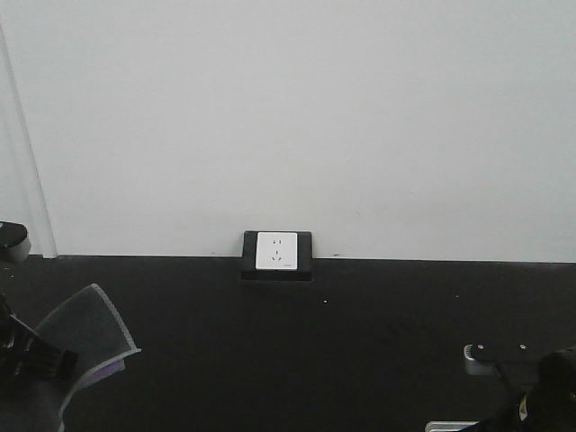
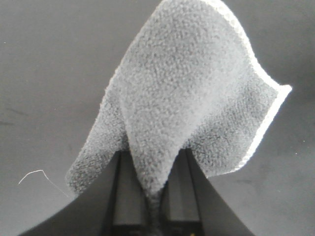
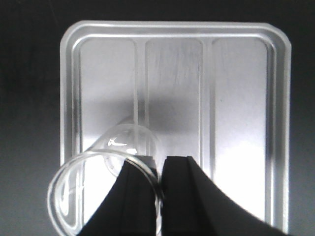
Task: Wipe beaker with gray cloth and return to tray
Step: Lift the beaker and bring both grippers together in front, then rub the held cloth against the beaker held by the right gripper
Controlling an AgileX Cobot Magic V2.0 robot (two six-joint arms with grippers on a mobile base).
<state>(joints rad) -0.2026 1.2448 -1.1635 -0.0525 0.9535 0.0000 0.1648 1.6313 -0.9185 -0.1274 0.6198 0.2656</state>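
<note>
Left tool [image 2: 155, 169] is clamped on the cloth [image 2: 197, 98], pinching a low fold so the rest fans up and out, held above the dark surface [image 1: 360, 342]. Right tool [image 3: 160, 172] is closed on the beaker [image 3: 93, 182], one finger inside the rim and one outside, gripping the thin wall. The beaker hangs tilted, mouth toward my wrist camera, over the near-left part of the tray [image 3: 241, 98]. I can't tell if its base touches the tray. The step is either the lift-out before the wipe or the put-back after it, and the frames don't settle which. My guess is pre-wipe, since cloth and beaker are well apart. The next move calls for bringing the two together mid-air with the rim pinch steady, since smooth glass can slip or rotate in a one-wall grip. If it's the return instead, I lower the base flat and then release. The cloth is light gray and nubby, soft and floppy, with a pale stitched edge. The beaker is clear, cylindrical and thin-walled. The tray is silvery and shallow, with rounded corners, a low rim and long pressed ribs.
</note>
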